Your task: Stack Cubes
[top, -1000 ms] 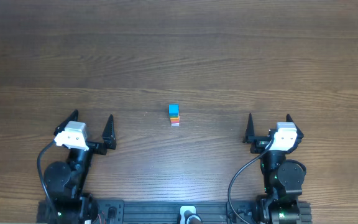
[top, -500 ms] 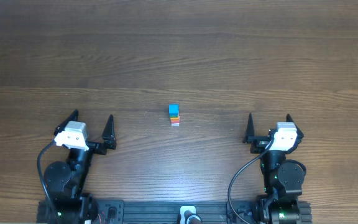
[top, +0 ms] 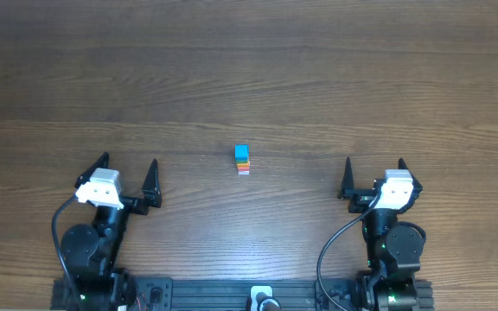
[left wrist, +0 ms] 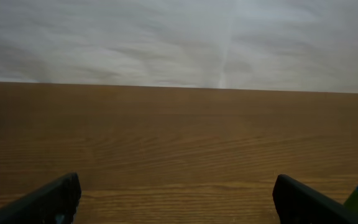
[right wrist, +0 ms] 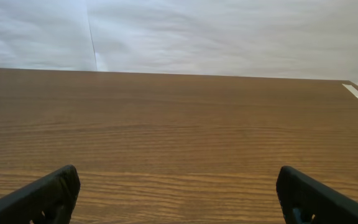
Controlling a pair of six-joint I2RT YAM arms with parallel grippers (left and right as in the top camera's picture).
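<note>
**Cube stack: built, arms parked clear**

Item: cube stack point(top: 242, 161), mid-table point(top: 249, 69). Blue cube point(top: 242, 151) uppermost, orange and pale layers beneath. Judged complete.

Left gripper point(top: 129, 161): splayed wide at the fingers, holding nothing, well apart from the stack.

Right gripper point(top: 374, 161): likewise splayed and empty, well apart on the opposite side.

Risk: narrow, tall column. Likely toppled by a jolt to the table or by either arm sweeping low across the centre.
</note>
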